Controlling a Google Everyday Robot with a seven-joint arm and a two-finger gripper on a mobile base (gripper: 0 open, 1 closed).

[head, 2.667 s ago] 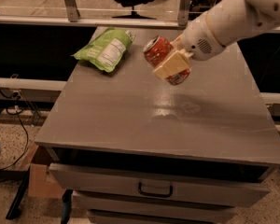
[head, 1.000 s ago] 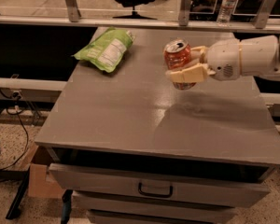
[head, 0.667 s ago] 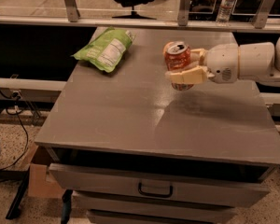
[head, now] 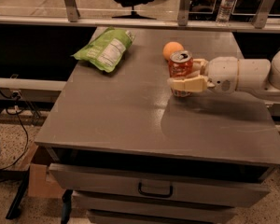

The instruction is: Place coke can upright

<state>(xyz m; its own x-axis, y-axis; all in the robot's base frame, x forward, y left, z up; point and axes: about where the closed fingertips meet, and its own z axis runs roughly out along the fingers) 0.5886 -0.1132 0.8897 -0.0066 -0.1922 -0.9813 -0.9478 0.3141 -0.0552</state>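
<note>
The coke can [head: 180,65] is red with a silver top and stands upright right of the table's middle. Its base is at or just above the grey tabletop [head: 121,115]; I cannot tell whether it touches. My gripper [head: 181,74] reaches in from the right on a white arm [head: 242,73]. It is shut on the can, with one cream finger [head: 189,84] across the can's front and the other behind it.
A round orange fruit [head: 172,49] sits just behind the can. A green chip bag [head: 105,47] lies at the back left of the table. A water bottle [head: 226,3] stands on the ledge behind. Drawers [head: 155,188] are below the front edge.
The gripper has lowered the can, still upright, toward the tabletop. The orange behind it has come into view.
</note>
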